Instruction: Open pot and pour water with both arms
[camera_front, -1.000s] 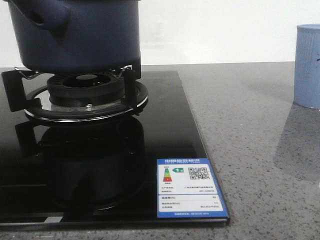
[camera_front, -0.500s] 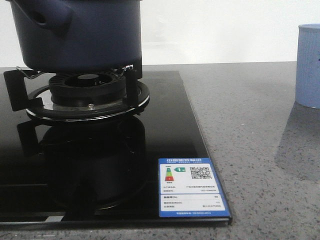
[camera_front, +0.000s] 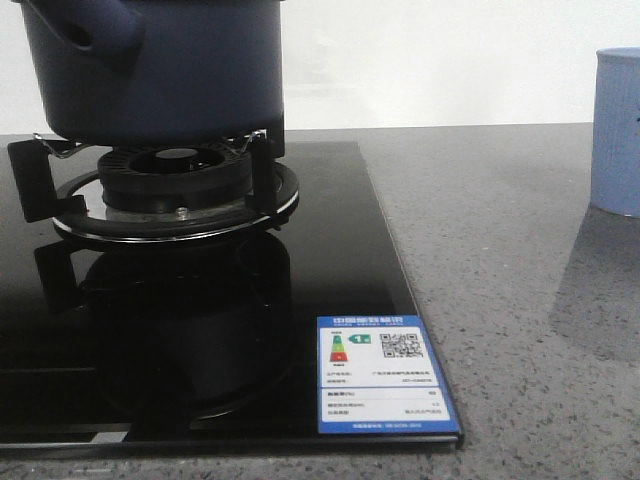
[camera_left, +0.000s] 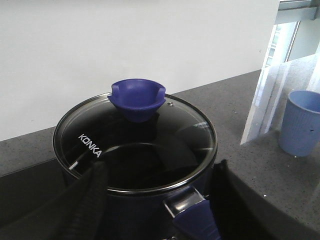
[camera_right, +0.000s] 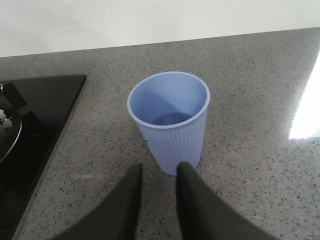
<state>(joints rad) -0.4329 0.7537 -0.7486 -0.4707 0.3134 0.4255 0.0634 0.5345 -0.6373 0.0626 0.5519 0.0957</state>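
Observation:
The dark navy pot (camera_front: 150, 70) stands on the gas burner (camera_front: 175, 185) at the far left of the front view. In the left wrist view the pot (camera_left: 135, 200) carries a glass lid (camera_left: 135, 145) with a blue knob (camera_left: 137, 97). My left gripper (camera_left: 160, 167) is open, with its fingers wide apart on either side of the pot's blue handle (camera_left: 192, 222), close to the rim. My right gripper (camera_right: 160, 169) is open with a narrow gap and empty, just in front of the light-blue ribbed cup (camera_right: 170, 120). Neither gripper shows in the front view.
The black glass hob (camera_front: 330, 250) with a blue energy label (camera_front: 385, 385) lies on the grey speckled counter (camera_front: 500, 300). The cup (camera_front: 615, 130) stands at the right edge of the front view. A white wall is behind.
The whole front picture has shifted a few pixels to the right. The pot stays on the burner and the cup stays on the counter.

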